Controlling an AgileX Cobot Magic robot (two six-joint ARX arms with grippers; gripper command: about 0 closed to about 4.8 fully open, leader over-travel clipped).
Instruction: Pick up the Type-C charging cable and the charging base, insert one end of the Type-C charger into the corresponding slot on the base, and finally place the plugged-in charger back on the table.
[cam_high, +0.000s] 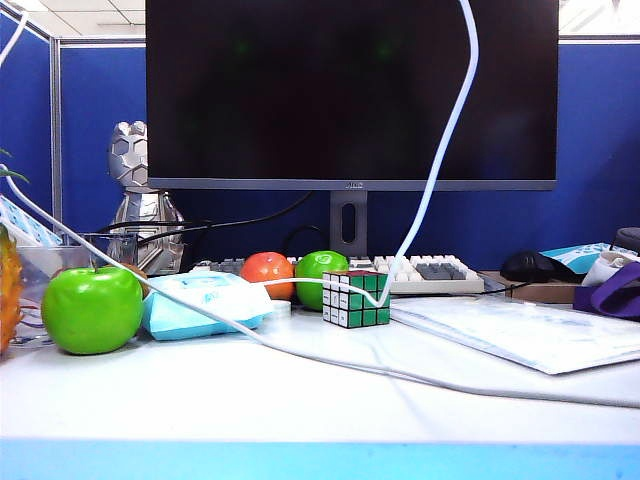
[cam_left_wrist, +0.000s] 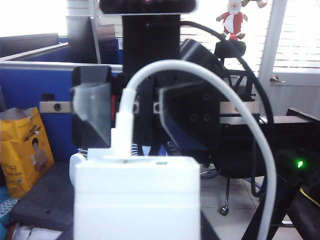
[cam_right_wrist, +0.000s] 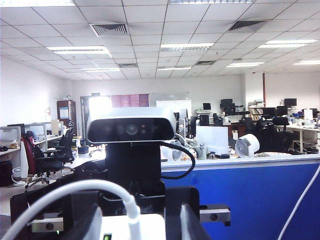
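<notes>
The charging base is a white block held in mid-air, filling the near part of the left wrist view. My left gripper is shut on it, its fingers hidden by the block. The Type-C charging cable is plugged into the base's far face and loops away. My right gripper stands open just beyond, its fingers either side of the plug without touching it. The right wrist view shows the base and cable between the right gripper fingers. In the exterior view the cable hangs to the table; neither gripper shows there.
On the table stand a green apple, a pale blue wipes pack, a tomato, a second apple, a Rubik's cube, a keyboard and a monitor. A longer cord crosses the front.
</notes>
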